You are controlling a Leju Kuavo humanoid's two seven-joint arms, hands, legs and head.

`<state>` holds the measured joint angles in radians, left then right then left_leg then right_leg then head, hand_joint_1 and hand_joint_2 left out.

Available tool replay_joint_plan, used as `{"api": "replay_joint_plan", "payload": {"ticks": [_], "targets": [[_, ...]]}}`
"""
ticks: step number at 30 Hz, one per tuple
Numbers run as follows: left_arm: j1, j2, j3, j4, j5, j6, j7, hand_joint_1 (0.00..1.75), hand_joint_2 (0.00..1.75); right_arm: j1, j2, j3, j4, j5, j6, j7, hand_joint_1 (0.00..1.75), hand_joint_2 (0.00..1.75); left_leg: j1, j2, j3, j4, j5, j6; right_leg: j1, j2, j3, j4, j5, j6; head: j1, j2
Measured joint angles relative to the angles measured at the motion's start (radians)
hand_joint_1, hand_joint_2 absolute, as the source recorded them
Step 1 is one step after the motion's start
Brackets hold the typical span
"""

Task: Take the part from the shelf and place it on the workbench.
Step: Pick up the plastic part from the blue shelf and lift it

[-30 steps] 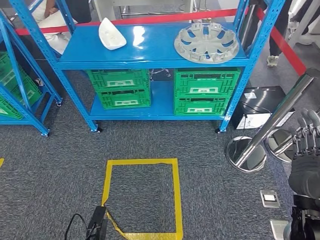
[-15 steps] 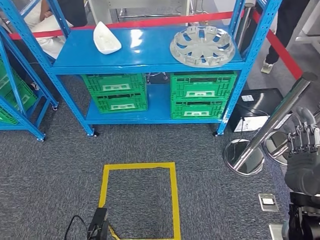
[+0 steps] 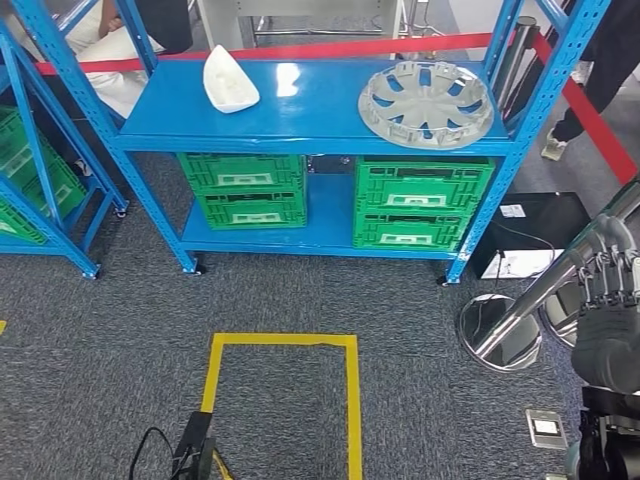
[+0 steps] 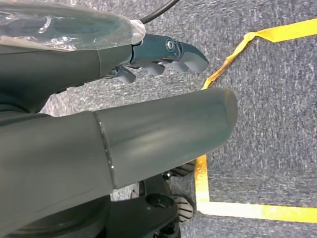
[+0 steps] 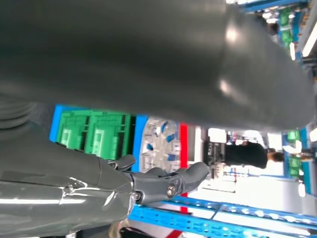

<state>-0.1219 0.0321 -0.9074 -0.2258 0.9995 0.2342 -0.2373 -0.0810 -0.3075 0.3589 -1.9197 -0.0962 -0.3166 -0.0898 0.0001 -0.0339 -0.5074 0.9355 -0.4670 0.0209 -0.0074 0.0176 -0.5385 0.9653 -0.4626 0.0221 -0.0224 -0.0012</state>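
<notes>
Right hand (image 3: 607,300) empty, fingers apart (head view); left hand (image 4: 112,99) empty above yellow tape (image 4: 239,210)

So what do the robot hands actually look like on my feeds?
The right robot hand has dark grey segmented fingers on a black palm. In the wrist views, each shows a thick smooth grey thumb, darker fingers with a small screw, and glossy clear wrap on the left robot hand.

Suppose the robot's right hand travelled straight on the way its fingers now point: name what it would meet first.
Probably the silver post: in the head view the right hand's fingers aim toward it. Depth is unclear.
</notes>
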Motion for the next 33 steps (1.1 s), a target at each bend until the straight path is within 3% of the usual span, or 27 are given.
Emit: {"api": "replay_joint_plan", "payload": {"ticks": [2,4,5,7,8,9,10,12,13,15,17,19,20,22,23,24,25,27,28,29,32,33], "targets": [[0.000,0.001,0.000,0.000,0.000,0.000,0.000,0.00,0.00,0.000,0.000,0.000,-0.001,0.000,0.000,0.000,0.00,0.00,0.001,-0.001,0.001,0.001,-0.004,-0.011,-0.001,-0.002,0.012,-0.007,-0.002,-0.012,-0.001,0.000],[-0.001,0.002,0.000,0.000,0.000,0.000,0.000,0.00,0.00,-0.001,0.000,0.000,-0.002,0.000,0.000,-0.001,0.00,0.00,0.001,0.008,-0.020,0.051,-0.031,-0.021,-0.006,-0.007,0.028,-0.015,-0.002,-0.022,-0.005,0.000],[-0.001,0.002,0.000,0.000,0.000,0.000,0.000,0.00,0.00,-0.001,0.000,0.000,-0.002,0.000,0.000,-0.001,0.00,0.00,0.003,0.015,-0.051,0.110,-0.055,-0.025,-0.007,-0.012,0.032,-0.018,-0.004,-0.026,-0.008,0.000],[-0.002,0.002,0.000,0.000,0.000,0.000,0.000,0.00,0.00,-0.001,0.000,0.000,-0.002,0.000,0.000,-0.001,0.00,0.00,0.004,0.023,-0.143,0.260,-0.105,-0.032,-0.007,-0.020,0.038,-0.018,-0.012,-0.030,-0.012,0.000],[-0.001,0.001,0.000,0.000,0.000,0.000,0.000,0.00,0.00,-0.001,0.000,0.000,-0.002,0.000,0.000,-0.001,0.00,0.00,0.005,0.024,-0.182,0.309,-0.109,-0.033,-0.007,-0.023,0.042,-0.018,-0.017,-0.031,-0.013,0.000],[0.001,0.001,0.000,0.000,0.000,0.000,0.000,0.00,0.00,-0.001,0.000,0.001,-0.002,0.000,0.000,-0.001,0.00,0.00,0.005,0.025,-0.201,0.320,-0.092,-0.032,-0.006,-0.025,0.049,-0.018,-0.023,-0.031,-0.013,0.000],[0.002,0.001,0.000,0.000,0.000,0.000,0.000,0.00,0.00,-0.001,0.000,0.001,-0.001,0.000,0.000,-0.001,0.00,0.00,0.005,0.027,-0.197,0.286,-0.053,-0.029,-0.006,-0.027,0.058,-0.018,-0.030,-0.031,-0.014,0.000],[0.004,0.003,0.000,0.000,0.000,0.000,0.000,0.00,0.00,0.000,0.000,0.001,-0.002,0.000,0.000,-0.001,0.00,0.00,0.001,0.037,-0.142,0.140,0.038,-0.017,-0.004,-0.033,0.078,-0.019,-0.046,-0.027,-0.016,0.000],[0.003,0.004,0.000,0.000,0.000,0.000,0.000,0.00,0.00,0.000,0.000,0.001,-0.002,0.001,0.000,-0.001,0.00,0.00,-0.003,0.044,-0.115,0.075,0.064,-0.011,-0.002,-0.036,0.085,-0.020,-0.055,-0.023,-0.016,0.000],[0.000,0.004,0.000,0.000,0.000,-0.001,0.000,0.00,0.00,0.000,0.000,0.001,-0.002,0.003,-0.001,-0.001,0.00,0.00,-0.011,0.051,-0.090,0.022,0.066,-0.003,0.001,-0.043,0.090,-0.025,-0.069,-0.013,-0.014,0.000],[0.000,0.003,0.000,0.000,-0.001,-0.001,0.001,0.00,0.00,0.001,0.000,0.000,-0.004,0.005,-0.002,0.000,0.00,0.00,-0.009,0.042,-0.084,0.015,0.060,0.003,0.001,-0.047,0.100,-0.031,-0.079,-0.001,-0.013,0.000],[0.001,0.002,0.000,0.000,-0.001,-0.001,0.003,0.00,0.00,0.001,0.000,-0.001,-0.006,0.006,-0.003,0.000,0.00,0.00,-0.003,0.033,-0.070,0.005,0.055,0.012,0.000,-0.040,0.092,0.006,-0.103,0.008,-0.010,0.000],[0.002,0.002,0.000,0.001,-0.001,-0.001,0.003,0.00,0.00,0.002,0.000,-0.001,-0.007,0.007,-0.004,0.000,0.00,0.00,0.000,0.030,-0.061,0.000,0.052,0.017,-0.002,-0.033,0.068,0.059,-0.127,0.012,-0.007,0.000],[0.001,0.003,0.000,0.001,-0.001,-0.001,0.003,0.00,0.00,0.006,0.000,-0.001,-0.007,0.008,-0.004,0.000,0.00,0.00,0.000,0.022,-0.049,0.000,0.042,0.024,-0.003,-0.024,-0.018,0.210,-0.183,0.018,-0.004,0.000],[0.002,0.002,0.000,0.001,-0.001,-0.001,0.003,0.00,0.00,0.010,0.000,-0.001,-0.007,0.008,-0.004,0.001,0.00,0.00,0.000,0.016,-0.042,0.000,0.036,0.025,-0.004,-0.023,-0.059,0.268,-0.193,0.021,-0.003,0.000],[0.003,0.002,0.000,0.001,-0.001,-0.001,0.003,0.00,0.00,0.012,0.000,-0.001,-0.007,0.008,-0.004,0.001,0.00,0.00,0.000,0.010,-0.035,0.000,0.029,0.024,-0.005,-0.023,-0.087,0.294,-0.184,0.022,-0.003,0.000],[0.004,0.001,0.000,0.001,-0.001,-0.001,0.003,0.00,0.00,0.013,0.000,-0.001,-0.007,0.008,-0.004,0.001,0.00,0.00,0.000,0.003,-0.024,0.000,0.022,0.023,-0.006,-0.022,-0.094,0.277,-0.151,0.023,-0.003,0.000],[0.005,0.000,0.000,0.001,-0.001,-0.001,0.003,0.00,0.00,0.013,0.000,-0.001,-0.007,0.009,-0.005,0.001,0.00,0.00,0.001,-0.010,-0.002,0.001,0.005,0.017,-0.009,-0.011,-0.064,0.149,-0.047,0.021,-0.002,0.000],[0.004,-0.001,0.000,0.001,-0.001,-0.001,0.003,0.00,0.00,0.013,0.000,-0.001,-0.007,0.009,-0.005,0.002,0.00,0.00,-0.001,-0.017,0.005,0.004,-0.003,0.013,-0.010,-0.002,-0.040,0.080,-0.008,0.019,-0.001,0.000],[0.003,-0.001,0.000,0.001,-0.001,-0.001,0.003,0.00,0.00,0.014,0.000,-0.001,-0.007,0.010,-0.005,0.002,0.00,0.00,-0.002,-0.022,0.008,0.006,-0.008,0.008,-0.011,0.007,-0.023,0.035,0.013,0.016,-0.001,0.000],[0.003,0.000,0.000,0.001,-0.001,-0.001,0.003,0.00,0.00,0.017,0.000,-0.001,-0.008,0.014,-0.006,0.003,0.00,0.00,-0.002,-0.033,0.007,0.008,-0.015,-0.005,-0.009,0.010,-0.007,0.008,0.010,0.002,-0.002,0.000],[0.005,0.000,0.000,0.001,-0.001,-0.002,0.003,0.00,0.00,0.017,0.000,-0.001,-0.008,0.015,-0.006,0.003,0.00,0.00,-0.002,-0.026,0.005,0.019,-0.021,-0.010,-0.010,0.007,-0.001,0.005,0.009,-0.003,-0.003,0.000]]}}
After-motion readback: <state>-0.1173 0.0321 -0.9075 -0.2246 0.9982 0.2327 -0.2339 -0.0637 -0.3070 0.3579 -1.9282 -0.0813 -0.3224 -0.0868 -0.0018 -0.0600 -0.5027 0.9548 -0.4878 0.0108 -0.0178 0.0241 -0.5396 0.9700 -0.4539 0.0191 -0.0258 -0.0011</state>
